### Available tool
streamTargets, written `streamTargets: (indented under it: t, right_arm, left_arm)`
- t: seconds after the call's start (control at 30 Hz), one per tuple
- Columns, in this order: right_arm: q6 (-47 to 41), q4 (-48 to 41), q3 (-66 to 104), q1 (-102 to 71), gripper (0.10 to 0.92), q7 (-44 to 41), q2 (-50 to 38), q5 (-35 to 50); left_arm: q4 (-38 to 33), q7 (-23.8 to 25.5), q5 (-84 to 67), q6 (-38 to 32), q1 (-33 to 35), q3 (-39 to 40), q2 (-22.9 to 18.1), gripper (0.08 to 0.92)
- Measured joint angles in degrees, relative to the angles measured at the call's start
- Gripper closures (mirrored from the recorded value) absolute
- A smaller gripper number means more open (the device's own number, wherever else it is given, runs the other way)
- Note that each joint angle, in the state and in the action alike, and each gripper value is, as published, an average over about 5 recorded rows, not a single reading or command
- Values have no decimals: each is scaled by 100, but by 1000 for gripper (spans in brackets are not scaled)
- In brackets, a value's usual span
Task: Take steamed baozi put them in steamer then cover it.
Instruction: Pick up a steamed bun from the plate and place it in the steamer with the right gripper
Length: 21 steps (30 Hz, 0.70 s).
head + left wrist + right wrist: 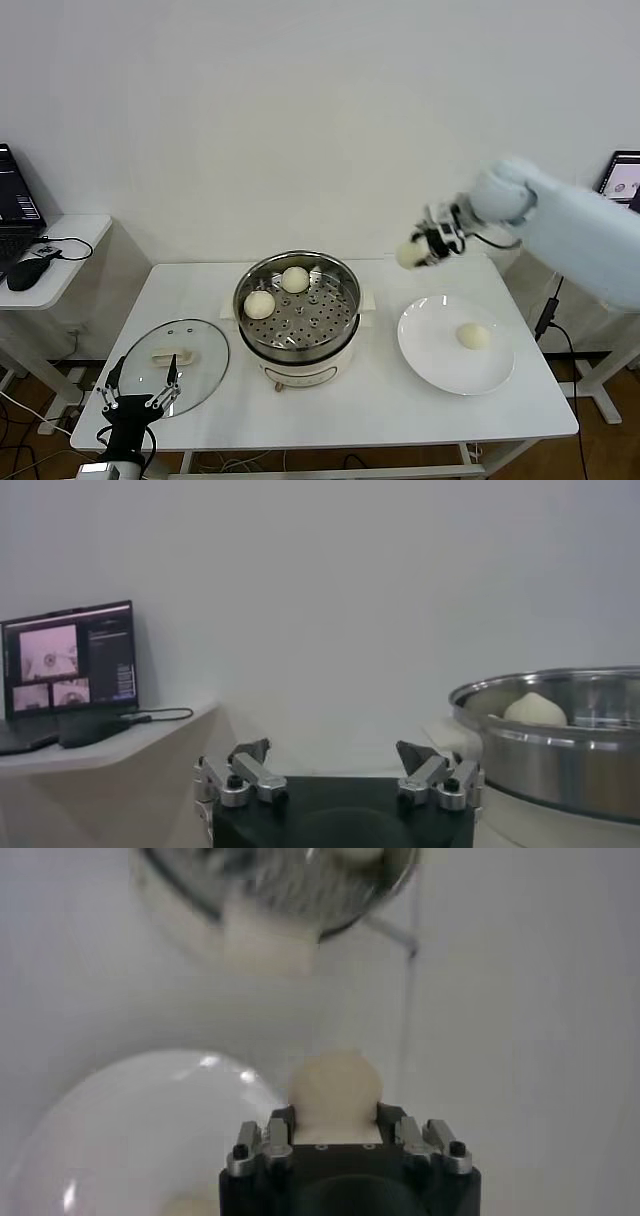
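While the right gripper hung above the table's far right, between the steamer and the plate, it pinched one baozi; two sat on the tray, one on the plate, the cover near left. From the left wrist, the left gripper idled, fingers spread. From the right wrist, the bun sat clamped: carry it left over the pot, I judged.

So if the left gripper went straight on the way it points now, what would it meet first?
Probably the wall behind the table: the open left gripper sits at the table's near edge, fingers aimed level across the lid. It is high enough to pass above.
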Motion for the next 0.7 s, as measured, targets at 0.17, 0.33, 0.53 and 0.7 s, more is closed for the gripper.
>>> streamTargets:
  t: [0.17, 0.33, 0.53, 0.7]
  right_arm:
    - [99, 49, -334, 257, 482, 145, 641, 306]
    - [347, -28, -657, 281, 473, 196, 1237, 438]
    - [792, -203, -999, 151, 458, 196, 1775, 368]
    - [1180, -292, -1211, 8, 456, 178, 2060, 137]
  left_arm:
    - [-49, -1, -3, -14, 49, -67, -18, 177]
    - [-107, -2, -6, -15, 80, -116, -60, 177]
    - [-144, -3, -5, -15, 84, -148, -120, 177]
    - [-150, -7, 1, -13, 60, -145, -174, 177]
